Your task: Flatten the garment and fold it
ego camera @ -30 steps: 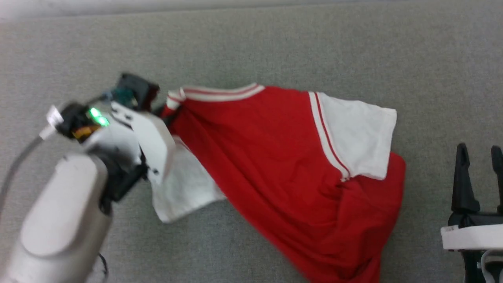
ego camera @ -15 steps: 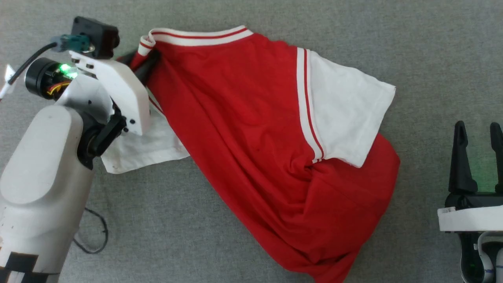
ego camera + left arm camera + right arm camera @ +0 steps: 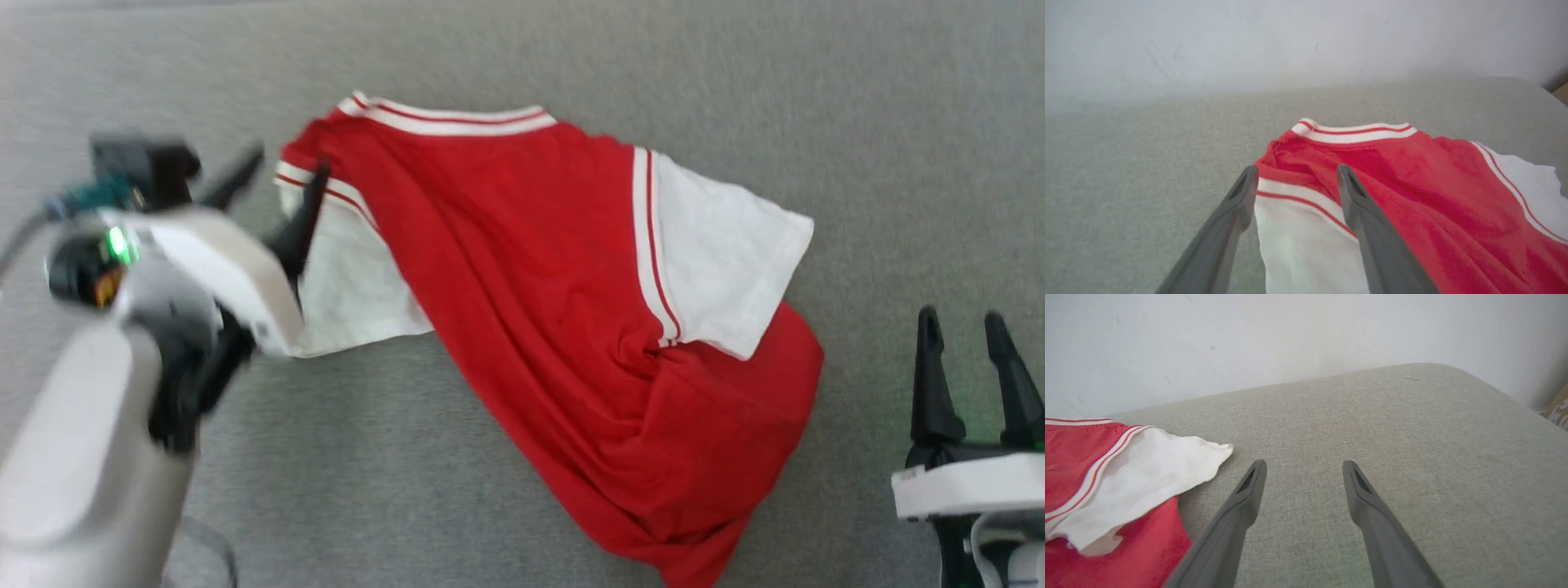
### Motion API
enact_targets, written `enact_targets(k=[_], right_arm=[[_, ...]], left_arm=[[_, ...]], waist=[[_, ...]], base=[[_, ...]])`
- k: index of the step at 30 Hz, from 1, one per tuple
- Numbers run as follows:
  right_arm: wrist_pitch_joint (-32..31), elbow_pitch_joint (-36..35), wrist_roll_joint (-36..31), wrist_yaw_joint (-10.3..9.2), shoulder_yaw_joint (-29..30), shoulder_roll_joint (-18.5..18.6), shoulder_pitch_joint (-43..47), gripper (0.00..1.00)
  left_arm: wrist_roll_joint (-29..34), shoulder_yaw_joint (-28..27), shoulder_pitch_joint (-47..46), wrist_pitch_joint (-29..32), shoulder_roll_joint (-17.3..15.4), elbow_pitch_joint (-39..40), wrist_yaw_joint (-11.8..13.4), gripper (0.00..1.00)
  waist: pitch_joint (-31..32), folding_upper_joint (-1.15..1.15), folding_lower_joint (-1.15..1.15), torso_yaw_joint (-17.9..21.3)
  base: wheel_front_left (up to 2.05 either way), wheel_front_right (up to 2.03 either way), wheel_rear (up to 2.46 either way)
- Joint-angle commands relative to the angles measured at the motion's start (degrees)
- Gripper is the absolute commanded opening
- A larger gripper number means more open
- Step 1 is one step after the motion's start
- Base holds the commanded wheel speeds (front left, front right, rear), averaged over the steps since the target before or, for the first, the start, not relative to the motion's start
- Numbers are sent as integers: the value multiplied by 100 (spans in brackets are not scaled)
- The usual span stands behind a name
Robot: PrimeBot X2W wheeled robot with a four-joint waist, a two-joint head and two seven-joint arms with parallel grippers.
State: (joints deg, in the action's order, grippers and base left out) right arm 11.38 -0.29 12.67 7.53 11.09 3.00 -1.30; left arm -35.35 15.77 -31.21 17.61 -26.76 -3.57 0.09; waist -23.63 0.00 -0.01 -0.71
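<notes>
The shirt (image 3: 555, 286) looks limp and slippery; left gripper (image 3: 1296, 175) and right gripper (image 3: 1304, 463) gape wide, empty; best pinched at striped shoulder seams (image 3: 649, 245).

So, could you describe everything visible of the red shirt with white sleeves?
The red thin-fabric shirt with white short sleeves has red-and-white striped trim at collar and sleeve seams. It lies crumpled, not flat, on the grey woven surface: its body runs in diagonal folds to a bunched lower corner, and one sleeve overlaps the red body. The open left tool has its fingers either side of the other sleeve's shoulder seam; contact is unclear.
</notes>
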Motion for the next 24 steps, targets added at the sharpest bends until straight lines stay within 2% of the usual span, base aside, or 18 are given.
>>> enact_targets(k=[1,4,10,13,18,21,24], right_arm=[[41,41,27,-4,2,-13,77,100],[35,63,37,-4,-42,-13,94,100],[-18,21,-10,-4,-94,-13,40,100],[-38,-26,-52,-4,-91,-13,29,100],[-117,-131,-141,-4,-28,-13,-31,100],[-150,-170,-163,-4,-30,-13,-47,100],[-184,-178,-171,-4,-55,-13,-87,100]], left_arm=[[-27,29,387,237,-85,168,172,100],[-73,63,874,542,-107,386,464,100],[-143,93,1356,518,175,369,857,100],[-199,108,1389,475,244,235,838,100],[-503,153,1323,520,463,-7,667,100],[-690,224,1289,828,513,-224,632,100],[-662,411,1236,1169,428,-451,583,100]], waist=[[550,0,1,-406],[564,0,1,-452],[305,0,1,-467],[198,0,1,-446],[10,0,1,-424],[-35,0,1,-409],[-57,0,1,-382]], base=[[0,0,0],[0,0,0],[0,0,0],[0,0,0],[0,0,0],[0,0,0],[0,0,0]])
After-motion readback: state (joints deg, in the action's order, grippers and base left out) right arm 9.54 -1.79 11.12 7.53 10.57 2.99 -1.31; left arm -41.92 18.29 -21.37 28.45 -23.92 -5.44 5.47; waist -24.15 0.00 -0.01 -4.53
